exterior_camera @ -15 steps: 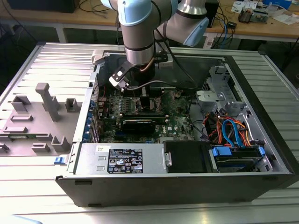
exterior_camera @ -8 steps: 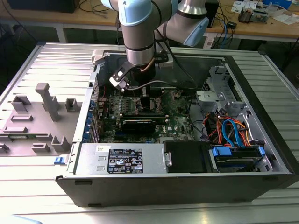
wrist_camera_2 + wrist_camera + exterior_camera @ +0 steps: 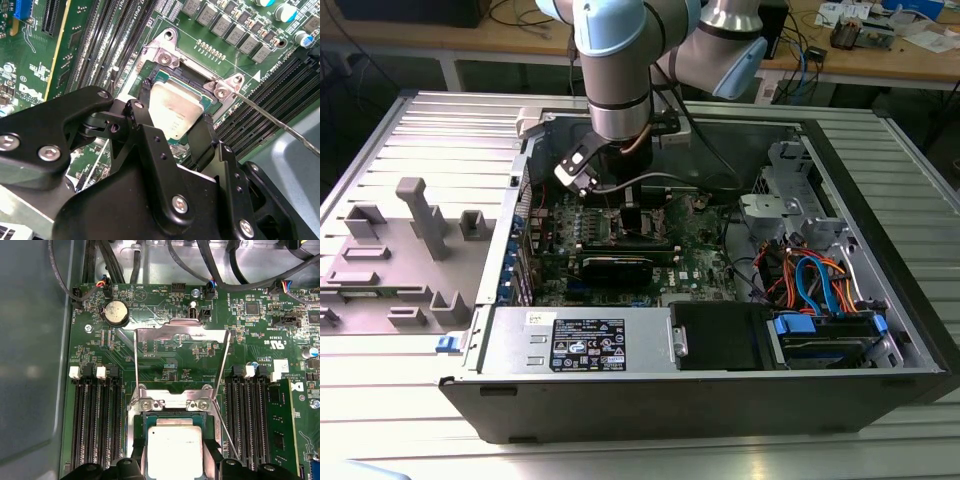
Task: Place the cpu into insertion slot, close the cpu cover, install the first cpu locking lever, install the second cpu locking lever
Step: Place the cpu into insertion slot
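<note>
My gripper hangs low over the green motherboard inside the open computer case. Its two black fingers sit against opposite edges of the cpu, a silver-grey square chip, and are shut on it. The cpu lies level within the insertion slot, whose silvery rim shows in both wrist views. The cpu cover stands flipped up behind the slot. Two thin wire locking levers are raised beside it; one angles out past the socket.
Black memory slots flank the socket on both sides. A coin cell and black cables lie beyond the cover. The power supply and blue and orange cables fill the case front. A grey fixture stands at the exterior view's left.
</note>
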`<action>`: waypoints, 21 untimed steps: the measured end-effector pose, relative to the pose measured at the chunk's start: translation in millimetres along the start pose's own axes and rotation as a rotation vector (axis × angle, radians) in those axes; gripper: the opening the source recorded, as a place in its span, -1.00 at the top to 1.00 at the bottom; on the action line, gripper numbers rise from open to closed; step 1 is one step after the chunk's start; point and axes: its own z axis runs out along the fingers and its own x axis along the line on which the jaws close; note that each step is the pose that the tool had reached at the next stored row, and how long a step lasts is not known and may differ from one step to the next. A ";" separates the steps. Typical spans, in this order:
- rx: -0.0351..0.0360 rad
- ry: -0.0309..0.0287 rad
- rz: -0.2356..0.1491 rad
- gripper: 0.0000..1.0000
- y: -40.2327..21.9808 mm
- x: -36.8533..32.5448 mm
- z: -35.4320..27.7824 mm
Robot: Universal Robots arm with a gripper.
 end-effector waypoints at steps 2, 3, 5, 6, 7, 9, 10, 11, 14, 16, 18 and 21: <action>-0.0001 -0.0001 0.000 -0.08 0.0 0.0 0.2; -0.0002 0.0000 0.000 -0.08 0.0 0.1 0.2; -0.0009 0.0009 0.000 -0.11 0.1 0.2 0.6; -0.0010 0.0010 0.000 -0.11 0.1 0.3 0.7; -0.0007 0.0005 0.000 -0.23 0.1 0.2 0.6; -0.0003 0.0000 0.000 -0.23 0.6 -0.1 -3.2; -0.0002 -0.0003 0.000 -0.23 0.7 -0.2 -4.9; -0.0002 -0.0001 0.000 -0.23 0.9 -0.2 -5.8; -0.0001 -0.0002 0.000 -0.23 1.0 -0.3 -6.3; -0.0001 -0.0001 0.000 -0.23 1.0 -0.2 -6.3; 0.0002 -0.0003 0.000 -0.23 1.0 -0.3 -6.4; 0.0025 -0.0003 0.000 -0.23 1.5 -0.4 -8.6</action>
